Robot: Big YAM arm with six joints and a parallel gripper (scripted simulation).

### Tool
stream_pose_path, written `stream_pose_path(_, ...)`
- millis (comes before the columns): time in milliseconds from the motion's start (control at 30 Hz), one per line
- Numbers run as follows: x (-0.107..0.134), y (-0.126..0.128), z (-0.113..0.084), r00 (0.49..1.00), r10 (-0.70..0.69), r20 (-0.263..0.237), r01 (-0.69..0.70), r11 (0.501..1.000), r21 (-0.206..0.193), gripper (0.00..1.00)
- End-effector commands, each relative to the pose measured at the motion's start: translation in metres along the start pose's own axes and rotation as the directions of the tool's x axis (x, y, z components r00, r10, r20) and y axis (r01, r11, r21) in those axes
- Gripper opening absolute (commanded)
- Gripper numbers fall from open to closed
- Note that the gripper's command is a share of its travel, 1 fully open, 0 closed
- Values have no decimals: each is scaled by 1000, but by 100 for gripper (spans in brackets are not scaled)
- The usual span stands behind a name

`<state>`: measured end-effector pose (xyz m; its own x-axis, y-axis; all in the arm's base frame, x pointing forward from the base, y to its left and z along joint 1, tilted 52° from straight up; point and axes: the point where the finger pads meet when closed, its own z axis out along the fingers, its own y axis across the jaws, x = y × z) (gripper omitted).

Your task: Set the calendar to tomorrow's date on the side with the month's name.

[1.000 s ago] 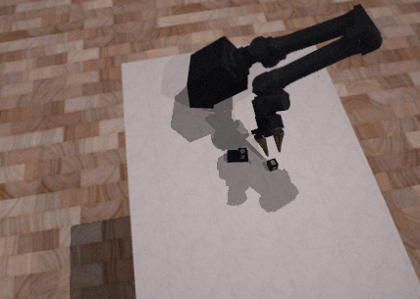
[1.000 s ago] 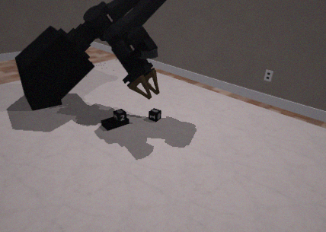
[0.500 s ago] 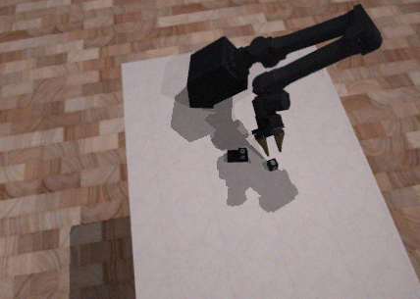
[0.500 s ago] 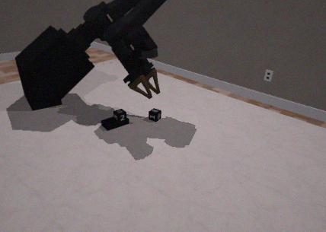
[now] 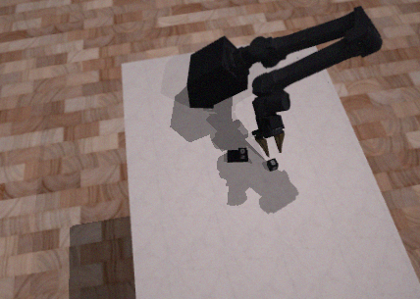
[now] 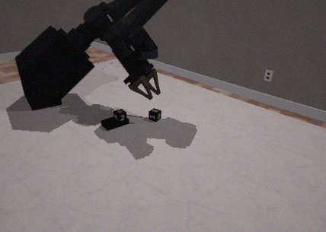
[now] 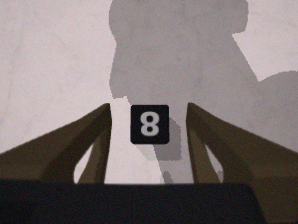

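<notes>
A small black tray (image 5: 232, 156) (image 6: 108, 124) lies flat on the white table. One black cube (image 5: 241, 154) (image 6: 121, 116) stands at the tray's right end and shows a 2 on a side face in the exterior view. The other black cube (image 5: 273, 164) (image 6: 155, 114) (image 7: 149, 124) stands on the table to the right of the tray, apart from it, with an 8 on top. My gripper (image 5: 272, 147) (image 6: 146, 90) (image 7: 148, 112) is open and empty. It hangs a little above this loose cube, with a finger to each side of it in the wrist view.
The arm's black base block (image 5: 216, 72) (image 6: 49, 67) stands on the table (image 5: 196, 238) behind the tray. The table's edges run to the left and right over a wood floor. A grey wall with a socket (image 6: 268, 75) is behind.
</notes>
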<state>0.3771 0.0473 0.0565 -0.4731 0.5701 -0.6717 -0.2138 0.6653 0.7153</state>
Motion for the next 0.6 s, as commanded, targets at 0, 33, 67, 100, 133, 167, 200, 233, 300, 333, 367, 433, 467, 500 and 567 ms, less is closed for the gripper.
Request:
stream_pose_path(0,5,4,5,1000,7,-5,-7,1000,-14,47)
stream_pose_path(33,5,4,6,1000,7,-5,-7,1000,-14,47)
stream_pose_path(67,6,4,7,1000,6,-4,-6,1000,-14,47)
stream_pose_path(100,6,4,8,1000,5,-4,-5,1000,-15,47)
stream_pose_path(133,7,4,9,1000,5,-3,-5,1000,-15,47)
stream_pose_path(167,7,4,9,1000,5,-3,-5,1000,-15,47)
stream_pose_path(200,7,4,9,1000,5,-3,-5,1000,-15,47)
stream_pose_path(233,11,4,8,1000,10,-8,-10,1000,-11,47)
stream_pose_path(300,11,4,11,1000,7,-5,-7,1000,-14,47)
stream_pose_path(333,11,4,13,1000,6,-3,-6,1000,-15,47)
stream_pose_path(367,13,4,14,1000,6,-3,-6,1000,-15,47)
stream_pose_path(433,15,4,17,1000,6,-3,-6,1000,-15,47)
stream_pose_path(467,17,4,18,1000,7,-4,-7,1000,-15,47)
stream_pose_path(500,19,4,19,1000,7,-5,-7,1000,-14,47)
stream_pose_path(567,21,4,22,1000,7,-4,-7,1000,-15,47)
